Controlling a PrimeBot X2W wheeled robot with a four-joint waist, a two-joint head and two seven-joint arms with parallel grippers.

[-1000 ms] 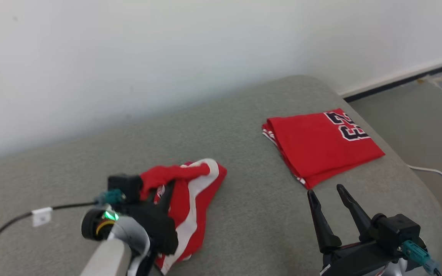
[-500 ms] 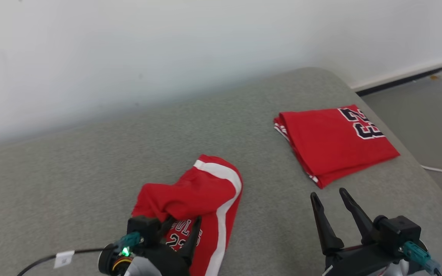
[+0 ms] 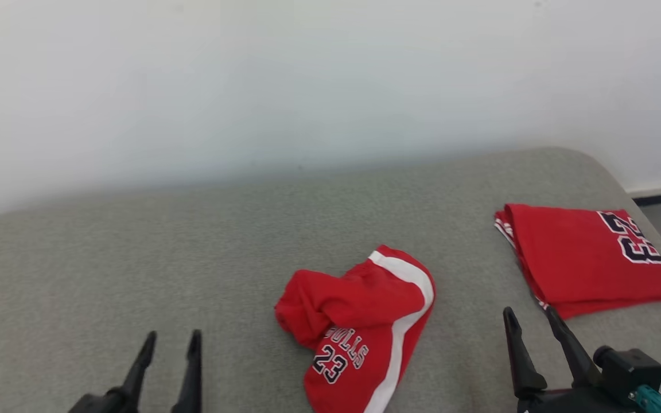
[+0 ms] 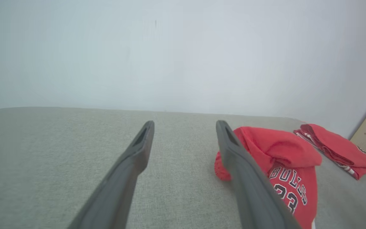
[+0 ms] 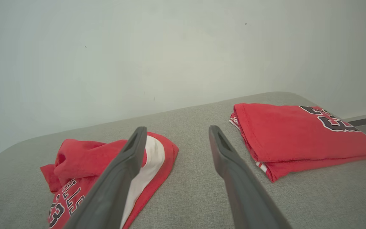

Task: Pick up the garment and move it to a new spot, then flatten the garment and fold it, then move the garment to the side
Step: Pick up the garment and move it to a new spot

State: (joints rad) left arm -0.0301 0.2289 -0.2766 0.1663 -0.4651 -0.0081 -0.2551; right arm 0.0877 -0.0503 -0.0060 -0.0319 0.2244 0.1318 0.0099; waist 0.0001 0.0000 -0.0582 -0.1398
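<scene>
Crumpled red garment (image 3: 359, 332) loose on grey pad (image 3: 135, 258), long axis 1-to-7 o'clock. It's 3 o'clock of left gripper (image 3: 173, 335), 9 o'clock of right gripper (image 3: 529, 314). Both jaws apart, empty; right maybe nearer.

Cut off by the head view's bottom edge: red shorts (image 3: 365, 332), left gripper (image 3: 173, 335). Partly hidden under a fold in the head view: the shorts' first letter, B.

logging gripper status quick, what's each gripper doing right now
Left gripper: open, empty, apart from the crumpled red Bulls shorts.
Right gripper: open, empty.
</scene>
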